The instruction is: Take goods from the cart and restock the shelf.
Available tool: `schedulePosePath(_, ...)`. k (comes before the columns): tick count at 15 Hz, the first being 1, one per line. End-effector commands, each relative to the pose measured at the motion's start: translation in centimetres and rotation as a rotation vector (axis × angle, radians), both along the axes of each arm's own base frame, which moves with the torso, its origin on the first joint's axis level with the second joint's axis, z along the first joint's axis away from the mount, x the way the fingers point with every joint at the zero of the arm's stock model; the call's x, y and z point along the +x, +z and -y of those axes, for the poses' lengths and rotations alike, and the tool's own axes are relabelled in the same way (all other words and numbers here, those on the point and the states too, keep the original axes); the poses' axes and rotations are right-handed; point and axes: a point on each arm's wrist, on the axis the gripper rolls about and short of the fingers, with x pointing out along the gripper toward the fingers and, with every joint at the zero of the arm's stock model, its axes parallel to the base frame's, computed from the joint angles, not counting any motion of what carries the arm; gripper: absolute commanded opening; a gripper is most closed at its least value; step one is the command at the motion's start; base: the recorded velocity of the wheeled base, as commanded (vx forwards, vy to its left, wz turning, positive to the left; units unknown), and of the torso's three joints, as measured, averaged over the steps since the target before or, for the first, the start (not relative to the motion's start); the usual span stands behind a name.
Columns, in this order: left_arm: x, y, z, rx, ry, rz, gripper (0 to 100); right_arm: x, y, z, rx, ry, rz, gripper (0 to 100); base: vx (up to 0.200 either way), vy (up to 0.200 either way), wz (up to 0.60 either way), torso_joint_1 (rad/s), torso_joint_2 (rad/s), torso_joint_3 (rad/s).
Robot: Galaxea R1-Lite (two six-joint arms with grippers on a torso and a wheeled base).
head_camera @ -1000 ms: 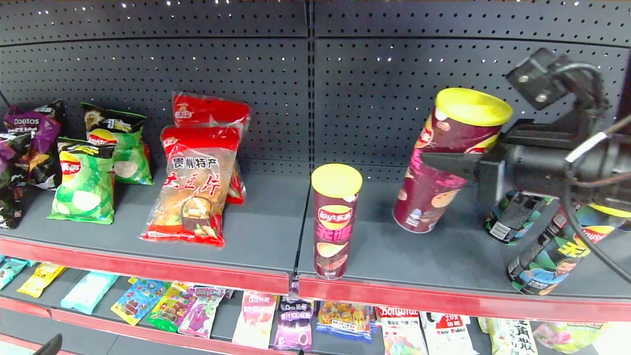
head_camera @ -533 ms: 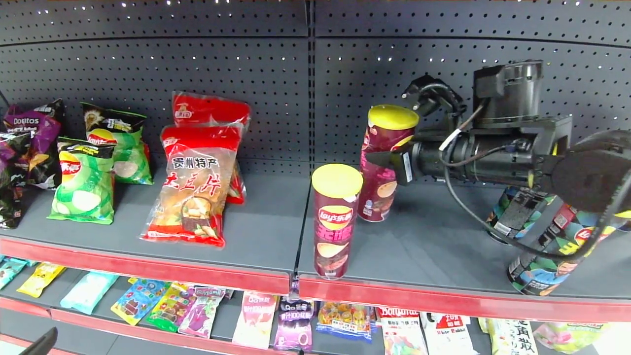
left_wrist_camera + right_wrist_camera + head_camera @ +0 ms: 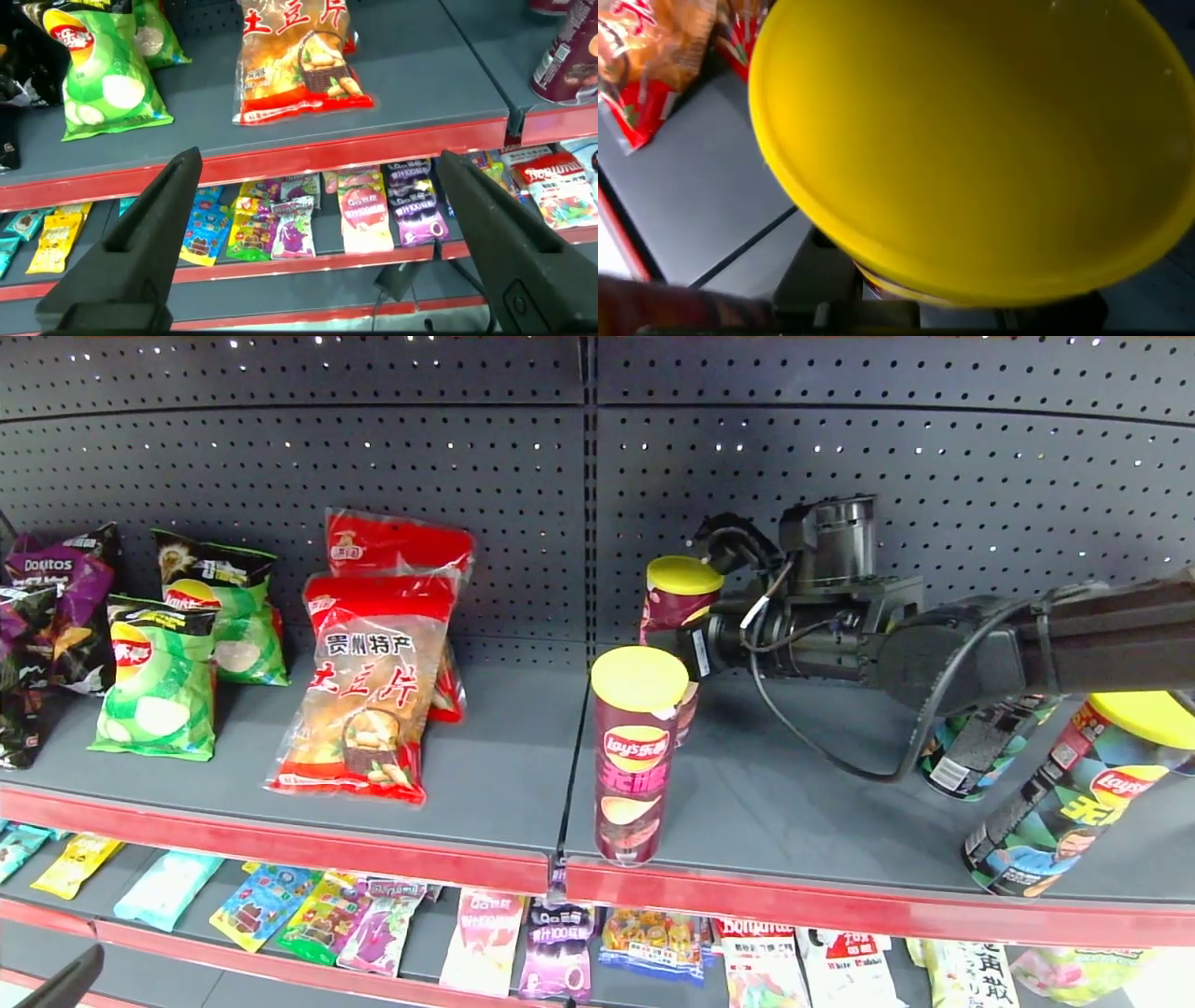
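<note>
While the left gripper point(image 3: 318, 161) hung low with fingers spread and empty, one maroon cardboard chip tube with a yellow plastic lid point(image 3: 638, 756) already stood at the grey metal shelf's point(image 3: 794, 803) red lip. At its 1 o'clock, the right gripper point(image 3: 693, 649) clasped a second maroon yellow-lidded tube point(image 3: 674, 593); that tube was still being carried left into place. The front tube hid its base, so shelf contact was unclear.
</note>
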Motion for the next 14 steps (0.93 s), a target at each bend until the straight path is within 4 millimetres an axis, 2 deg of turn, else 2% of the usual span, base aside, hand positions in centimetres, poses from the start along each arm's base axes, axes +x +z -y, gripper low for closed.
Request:
schedulePosePath(1, 0.1, 0.0, 0.0, 0.0, 0.0, -0.001, 100, 1.3, -1.4, -0.7, -0.01, 0.001, -0.017, 0, 0.0, 0.0, 0.0, 0.0, 0.0, 0.0)
schedulePosePath(9, 0.1, 0.0, 0.0, -0.018, 0.005, -0.008, 100, 2.6, -2.3, -1.8, -0.008, 0.008, -0.013, 0, 0.0, 0.0, 0.0, 0.0, 0.0, 0.0)
schedulePosePath(14, 0.2, -0.1, 0.0, -0.019, 0.004, -0.016, 100, 2.5, -2.5, -2.0, -0.011, 0.011, -0.018, 0, 0.0, 0.0, 0.0, 0.0, 0.0, 0.0)
